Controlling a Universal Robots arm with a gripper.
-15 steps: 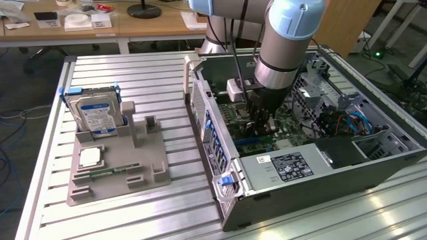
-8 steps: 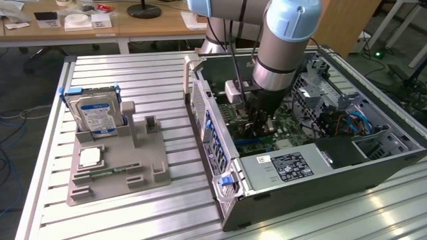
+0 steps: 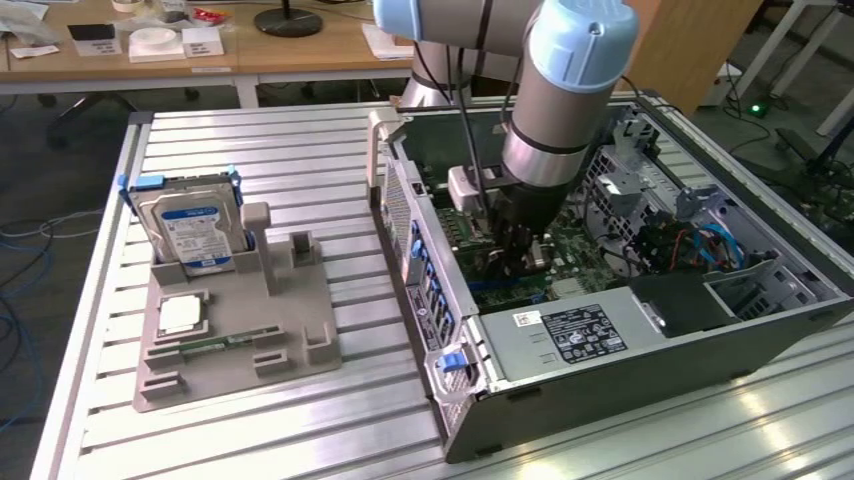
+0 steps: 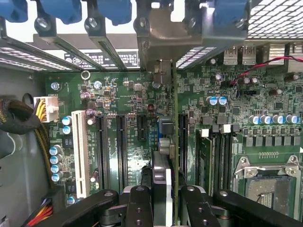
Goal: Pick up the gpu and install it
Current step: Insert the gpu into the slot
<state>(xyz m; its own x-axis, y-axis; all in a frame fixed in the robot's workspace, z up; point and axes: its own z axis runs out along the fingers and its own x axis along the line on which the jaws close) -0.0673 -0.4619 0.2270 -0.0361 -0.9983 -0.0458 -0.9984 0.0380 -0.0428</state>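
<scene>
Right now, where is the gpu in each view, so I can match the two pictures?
Exterior view: the gpu hangs edge-on below the arm's wrist, inside the open computer case, just above the motherboard.
Wrist view: the gpu stands edge-on between the black fingers, over the motherboard's expansion slots.
Shared landmark: the green motherboard.
</scene>
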